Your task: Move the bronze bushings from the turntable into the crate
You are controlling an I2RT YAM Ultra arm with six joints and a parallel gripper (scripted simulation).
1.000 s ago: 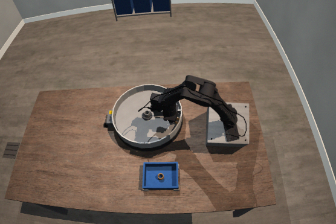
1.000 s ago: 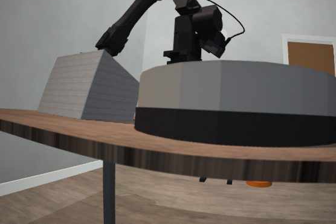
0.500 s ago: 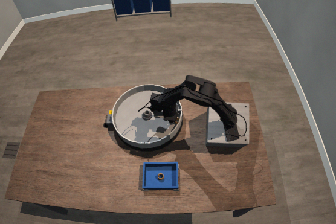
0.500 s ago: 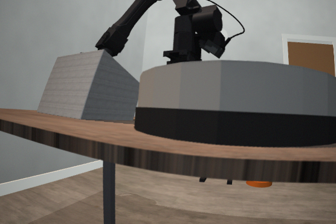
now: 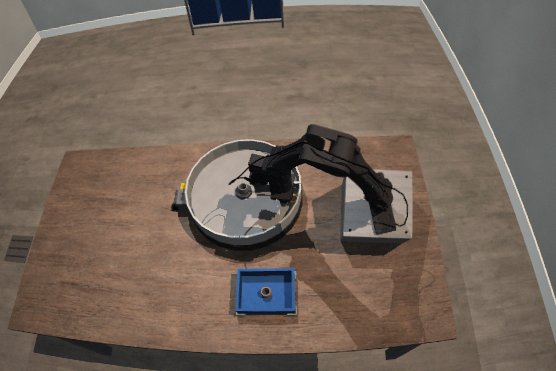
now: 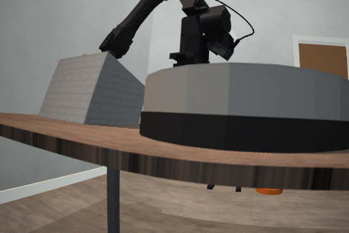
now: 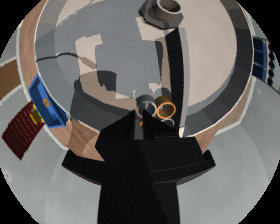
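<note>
Black parallel gripper (image 5: 284,198) (image 6: 190,59) (image 7: 138,112), narrowly parted, holding nothing, inside round grey turntable (image 5: 188,193) (image 6: 229,93) (image 7: 246,50); blue rectangular crate (image 5: 250,303) (image 7: 53,114) near turntable, bronze ring bushing (image 5: 266,296) (image 7: 46,102) inside.

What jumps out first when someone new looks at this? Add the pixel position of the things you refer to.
Probably the black robot arm (image 5: 327,153) (image 6: 141,11), arching from its grey block (image 5: 402,203) (image 6: 69,90) over the big round walled turntable (image 5: 215,178) (image 6: 251,93) (image 7: 211,55). Next comes the bright blue crate (image 5: 250,303) (image 7: 41,100), near the table's edge in the top view, with one bronze bushing (image 5: 262,293) (image 7: 46,103) inside.
</note>
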